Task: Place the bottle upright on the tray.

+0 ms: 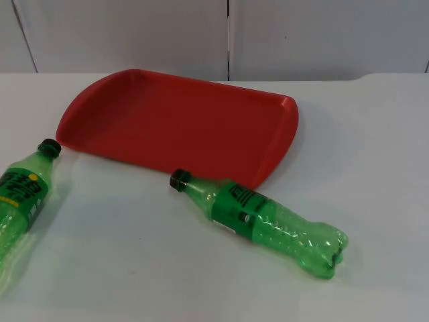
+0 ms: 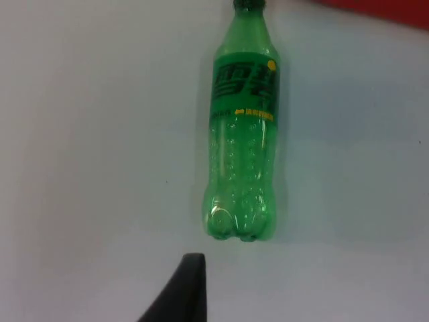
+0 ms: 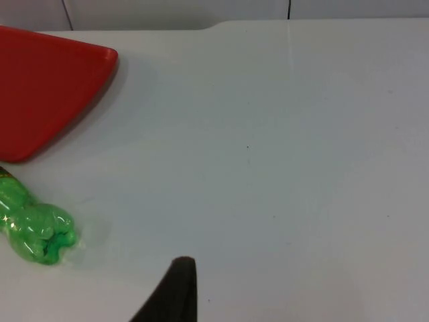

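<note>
A: Tray, red, sits at the back of the white tabletop in the top view. And the bottles?
B: One green bottle lies on its side just in front of it, cap toward the tray; a second bottle lies far left.
A: Left wrist view?
B: The second bottle lies flat beyond the left gripper's fingertip; I cannot tell how its jaws stand.
A: Right wrist view?
B: The first bottle's base, a tray corner, the right gripper's fingertip; its jaws, cannot tell either.

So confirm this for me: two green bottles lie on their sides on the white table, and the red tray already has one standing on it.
Not quite. The red tray holds nothing, as the top view shows. The rest stands: one green bottle lies on its side in front of the tray, the other green bottle at the white table's left edge.
</note>
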